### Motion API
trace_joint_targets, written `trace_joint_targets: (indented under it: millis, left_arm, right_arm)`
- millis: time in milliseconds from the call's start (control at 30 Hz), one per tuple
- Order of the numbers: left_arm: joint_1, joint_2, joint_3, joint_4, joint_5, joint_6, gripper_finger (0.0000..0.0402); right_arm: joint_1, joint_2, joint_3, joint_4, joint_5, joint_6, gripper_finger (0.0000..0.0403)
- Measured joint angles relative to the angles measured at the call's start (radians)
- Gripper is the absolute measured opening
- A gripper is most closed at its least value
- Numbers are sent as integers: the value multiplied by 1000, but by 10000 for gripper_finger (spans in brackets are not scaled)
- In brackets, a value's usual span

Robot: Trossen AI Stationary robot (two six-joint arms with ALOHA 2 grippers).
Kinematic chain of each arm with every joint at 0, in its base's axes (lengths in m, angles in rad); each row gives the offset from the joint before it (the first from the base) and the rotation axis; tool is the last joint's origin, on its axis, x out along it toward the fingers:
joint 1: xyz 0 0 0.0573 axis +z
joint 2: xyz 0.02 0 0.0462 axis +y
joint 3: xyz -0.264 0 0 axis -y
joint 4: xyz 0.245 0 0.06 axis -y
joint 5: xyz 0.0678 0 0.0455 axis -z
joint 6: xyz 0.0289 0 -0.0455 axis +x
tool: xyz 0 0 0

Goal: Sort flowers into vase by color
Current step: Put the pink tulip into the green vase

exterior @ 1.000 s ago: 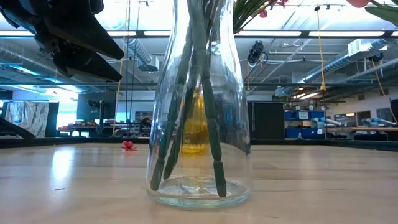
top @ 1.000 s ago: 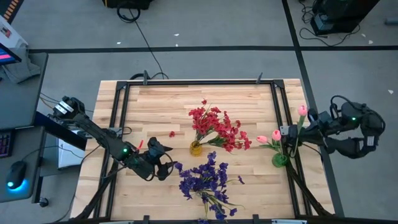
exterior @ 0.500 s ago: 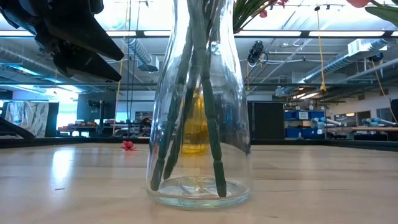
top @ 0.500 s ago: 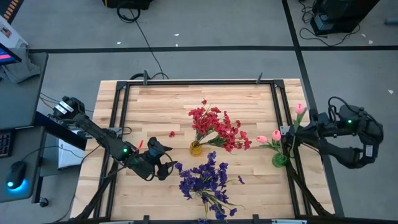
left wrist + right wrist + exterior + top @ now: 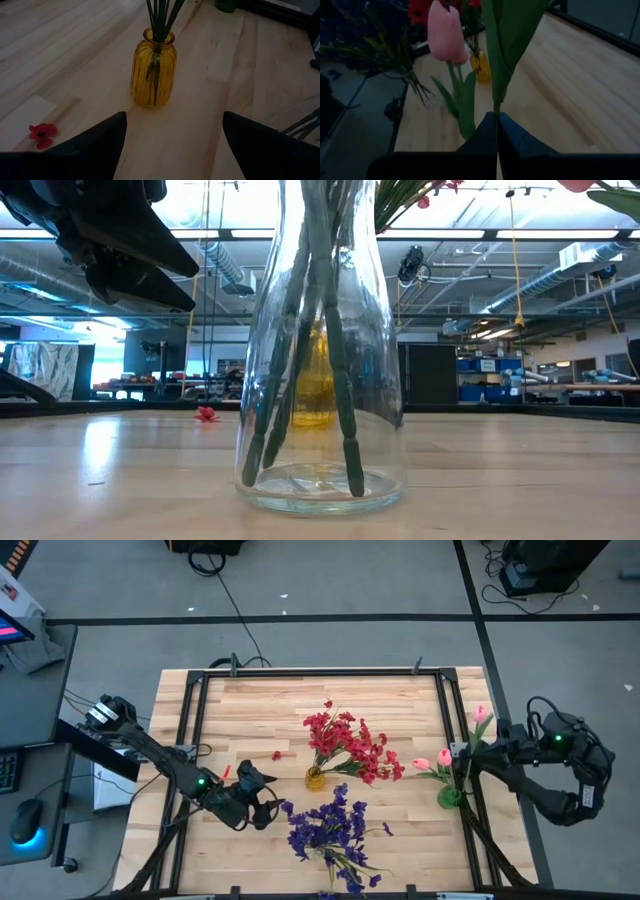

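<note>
Pink tulip (image 5: 481, 713) shifted left, right gripper (image 5: 468, 754) clamped.

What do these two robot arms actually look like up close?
Both arms are dark, nearly black, built of jointed segments with black cables looping alongside. A small green light glows on each. The left pincer and the right pincer each end in two flat, dark, wedge-shaped fingers.

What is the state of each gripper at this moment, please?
Left gripper: open, holding nothing, low over the table near the yellow vase.
Right gripper: closed on a pink tulip stem.
</note>
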Motion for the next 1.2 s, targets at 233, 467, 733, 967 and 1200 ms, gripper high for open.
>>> trace_joint_targets:
  millis: [233,467,733,967,1200]
  left_arm:
    - [0,0,0,0,0,0,335]
    - [0,0,0,2,1,30,335]
    - [0,0,0,3,-1,53,335]
    - [0,0,0,1,-5,75,335]
    - [0,0,0,1,-8,75,335]
  right_arm:
    - [-90,0,0,-9,-43,-32,6]
    - [-116,0,0,-144,-75,-101,6]
    - [-122,0,0,-81,-69,-94,6]
    - [-178,0,0,-81,-75,-123,6]
    - [-210,0,0,-93,-94,-183,6]
